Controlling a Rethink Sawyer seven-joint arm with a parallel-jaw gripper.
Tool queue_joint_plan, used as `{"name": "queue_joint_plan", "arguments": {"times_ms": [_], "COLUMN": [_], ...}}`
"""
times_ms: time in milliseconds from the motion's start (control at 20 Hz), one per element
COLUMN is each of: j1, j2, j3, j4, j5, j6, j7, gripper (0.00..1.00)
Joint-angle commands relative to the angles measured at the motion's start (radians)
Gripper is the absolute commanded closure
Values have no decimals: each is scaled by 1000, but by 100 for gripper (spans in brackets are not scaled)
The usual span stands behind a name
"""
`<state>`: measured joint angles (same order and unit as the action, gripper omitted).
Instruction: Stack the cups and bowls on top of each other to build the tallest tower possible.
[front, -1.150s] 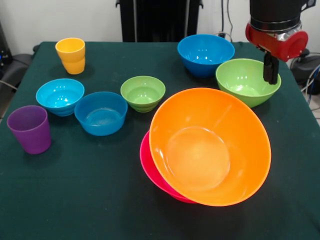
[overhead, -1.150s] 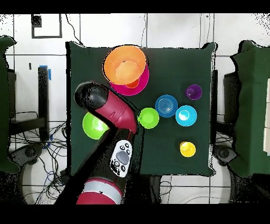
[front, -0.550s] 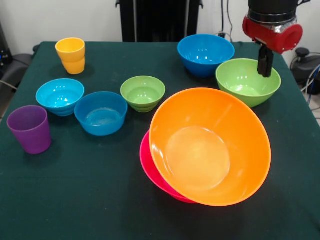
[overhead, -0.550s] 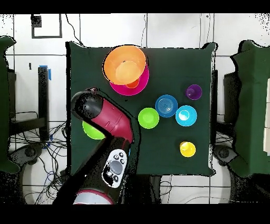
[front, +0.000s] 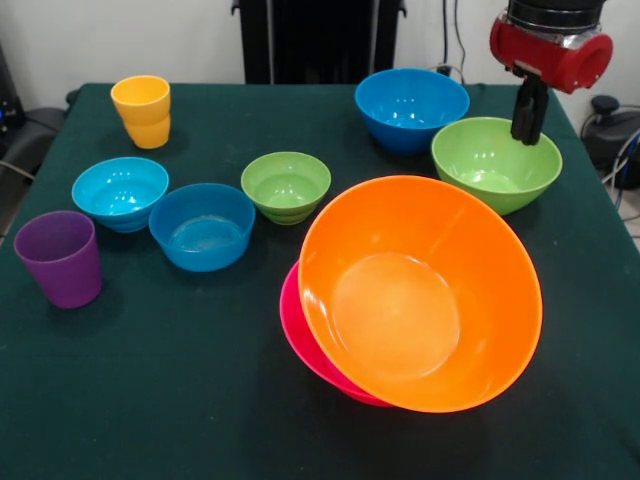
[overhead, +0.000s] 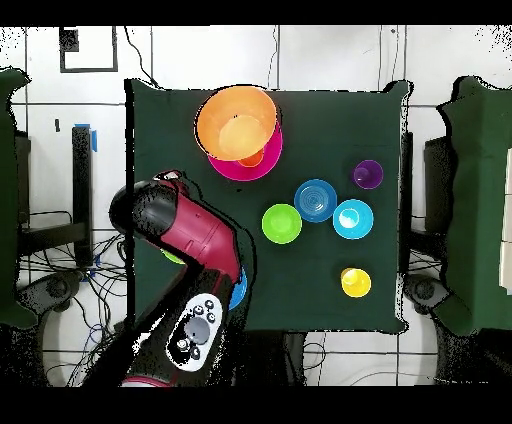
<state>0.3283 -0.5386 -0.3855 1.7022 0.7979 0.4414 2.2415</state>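
Green table (front: 200, 400): unlabelled tower (front: 420, 300), gripper (front: 528, 125) over medium green bowl (front: 495, 163).

A dark green cloth-covered table (front: 200, 400) carries glossy plastic ware. A large pink bowl (front: 300, 335) sits near one edge. A yellow tumbler (front: 141, 110) and a purple tumbler (front: 60, 257) stand along another.

All the bowls look like glossy smooth plastic, the big orange bowl (front: 420, 293) throws soft highlights off its inside and the pink bowl (front: 297, 332) under it shines the same. The purple cup (front: 60, 257) and yellow cup (front: 141, 110) look a bit more satin. The tablecloth (front: 150, 390) is matt dark green fabric, slightly fuzzy. The arm's red shell (front: 551, 50) is shiny hard plastic.
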Motion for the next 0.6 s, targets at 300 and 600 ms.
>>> {"name": "queue_joint_plan", "arguments": {"times_ms": [300, 600], "j1": [77, 86], "j2": [118, 104], "j3": [-27, -33], "j4": [25, 28], "j5": [-20, -32], "j6": [-46, -24], "j7": [299, 318], "gripper": [0, 0]}}
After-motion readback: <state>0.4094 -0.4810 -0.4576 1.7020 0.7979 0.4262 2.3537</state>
